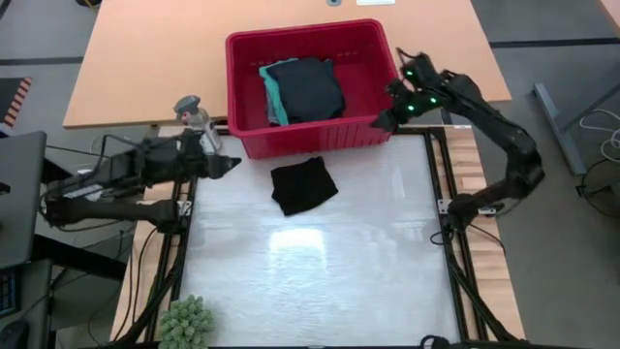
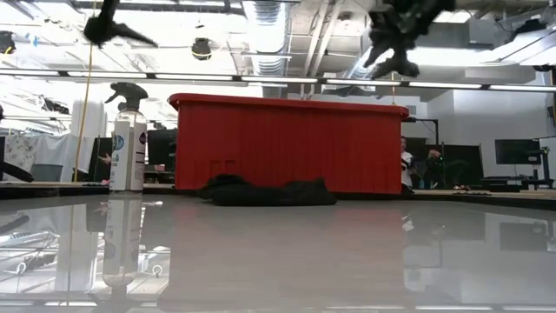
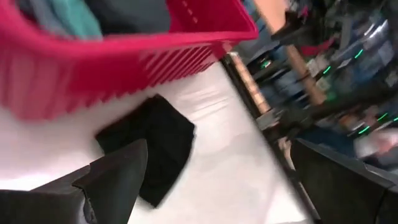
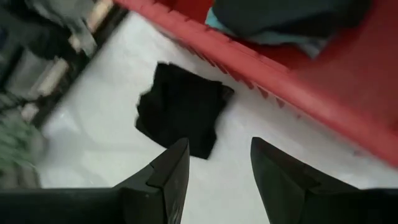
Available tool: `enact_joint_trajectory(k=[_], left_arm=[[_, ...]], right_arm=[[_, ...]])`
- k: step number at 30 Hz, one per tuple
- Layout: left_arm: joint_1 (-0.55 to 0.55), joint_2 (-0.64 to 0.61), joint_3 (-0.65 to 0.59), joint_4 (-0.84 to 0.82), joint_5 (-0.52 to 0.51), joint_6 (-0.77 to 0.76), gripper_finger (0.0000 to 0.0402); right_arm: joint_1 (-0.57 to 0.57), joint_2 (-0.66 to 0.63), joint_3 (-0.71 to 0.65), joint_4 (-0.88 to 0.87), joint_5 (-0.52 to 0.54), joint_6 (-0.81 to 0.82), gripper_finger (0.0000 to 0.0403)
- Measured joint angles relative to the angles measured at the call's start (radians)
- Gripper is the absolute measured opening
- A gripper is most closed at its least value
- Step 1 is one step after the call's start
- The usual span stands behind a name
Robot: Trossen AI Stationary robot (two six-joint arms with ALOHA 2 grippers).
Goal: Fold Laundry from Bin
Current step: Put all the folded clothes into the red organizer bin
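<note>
Black garment [image 1: 303, 185], folded on the table near the bin [image 1: 242, 92]: soft, light, limp; pinch an edge. Right gripper [image 4: 214, 163] jaws apart, empty; left gripper [image 1: 232, 163] jaws unclear.

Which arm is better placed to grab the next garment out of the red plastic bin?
Probably the right. Its open tool hovers at the red plastic bin's right rim, close to the dark garment inside. The left tool sits outside the bin's front left corner, beside the grey spray bottle.

spray bottle [image 2: 128, 139] label unreadable, no legible txt
</note>
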Motion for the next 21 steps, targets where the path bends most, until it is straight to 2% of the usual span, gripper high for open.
enact_joint_trajectory(k=[4,9,15,18,21], left_arm=[[0.000,-0.073,-0.207,0.163,0.023,-0.146,0.0382],[0.008,-0.033,-0.378,0.336,0.010,-0.244,0.0382],[0.033,0.122,-0.433,0.418,0.032,-0.293,0.0382],[0.038,0.211,-0.433,0.482,0.077,-0.295,0.0382],[0.038,0.291,-0.433,0.555,0.111,-0.293,0.0382]], right_arm=[[-0.047,-0.096,-0.201,0.127,-0.052,0.099,0.0195],[-0.034,-0.143,-0.418,0.231,-0.052,0.171,0.0195],[0.032,-0.128,-0.627,0.562,-0.053,0.371,0.0195],[0.082,-0.091,-0.675,0.676,-0.044,0.441,0.0195],[0.145,-0.029,-0.680,0.728,0.009,0.454,0.0195]])
